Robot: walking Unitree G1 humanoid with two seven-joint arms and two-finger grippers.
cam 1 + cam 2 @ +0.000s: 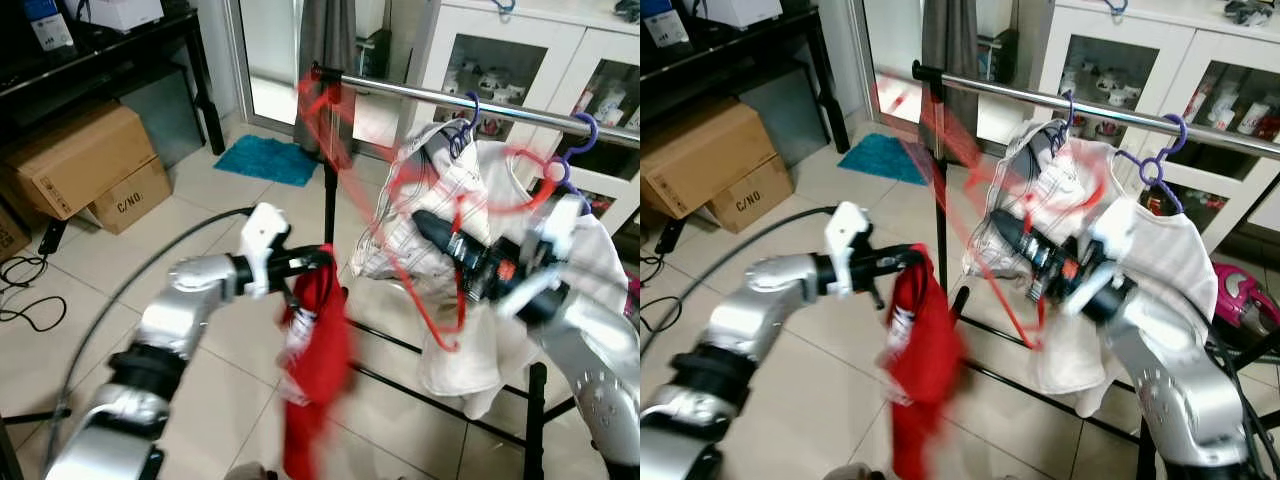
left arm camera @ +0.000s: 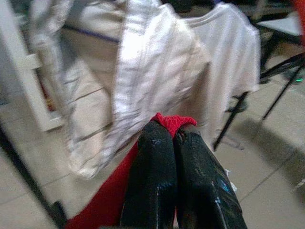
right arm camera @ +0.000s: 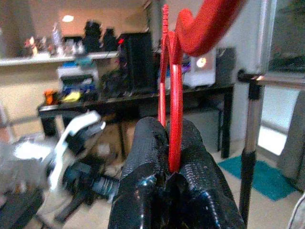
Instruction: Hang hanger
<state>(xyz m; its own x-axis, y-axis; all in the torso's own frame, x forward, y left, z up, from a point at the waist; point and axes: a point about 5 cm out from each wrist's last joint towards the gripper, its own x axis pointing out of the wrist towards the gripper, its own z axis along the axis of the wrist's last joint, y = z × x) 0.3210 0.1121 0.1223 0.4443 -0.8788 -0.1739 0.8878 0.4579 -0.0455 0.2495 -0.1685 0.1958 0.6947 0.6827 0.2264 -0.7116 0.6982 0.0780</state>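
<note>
Your right gripper [image 3: 171,143] clamps the red hanger [image 3: 174,95] below the rail [image 1: 450,100]; your left gripper [image 2: 174,138] pinches the red cloth [image 1: 315,370].

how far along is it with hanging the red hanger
Done: the right gripper is shut on the red hanger, and the left gripper pinches the red garment. Two garments already hang on purple hangers on the rail.

In hand: the red hanger is blurred, in mid-air beside the rail.

Left: its hook is not yet on the rail.
</note>
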